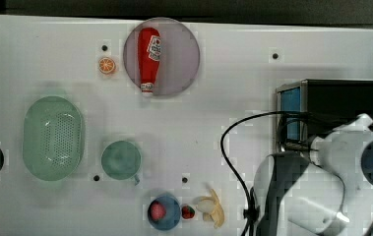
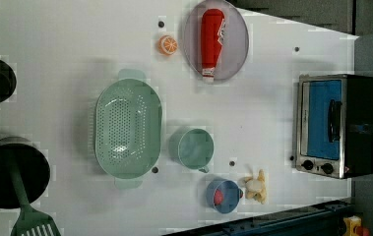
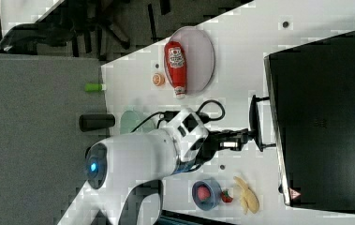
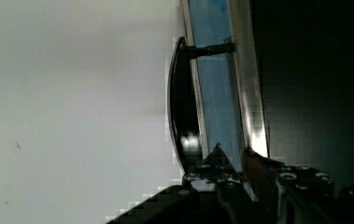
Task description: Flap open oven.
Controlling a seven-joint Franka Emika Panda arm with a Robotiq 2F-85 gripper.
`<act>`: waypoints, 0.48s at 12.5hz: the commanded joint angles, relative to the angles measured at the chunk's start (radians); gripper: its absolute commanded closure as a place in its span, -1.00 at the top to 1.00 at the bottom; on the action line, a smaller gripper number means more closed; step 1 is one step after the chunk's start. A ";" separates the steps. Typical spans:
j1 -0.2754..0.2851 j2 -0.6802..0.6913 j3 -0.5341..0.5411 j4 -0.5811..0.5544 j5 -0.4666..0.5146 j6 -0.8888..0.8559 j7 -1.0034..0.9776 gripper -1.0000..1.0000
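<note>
Here the end effector (image 3: 246, 137) was nearly closed at the handle (image 3: 255, 123) of the oven (image 3: 325, 117); whether it truly gripped was unclear, so it could slip off.

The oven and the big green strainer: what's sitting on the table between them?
In the left view, a green cup stands between the strainer and the oven. From the cup to the oven, the white table is bare.

top view: overhead | left, right views: high, opposite sides | wrist view: close on oven (image 4: 221, 93) | shared: table (image 1: 51, 59)
</note>
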 commanded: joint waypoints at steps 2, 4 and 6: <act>0.004 0.055 -0.015 0.003 0.004 0.081 -0.088 -0.65; 0.004 0.087 -0.011 -0.003 0.005 0.117 -0.088 -0.65; 0.004 0.108 -0.005 -0.006 0.007 0.128 -0.087 -0.65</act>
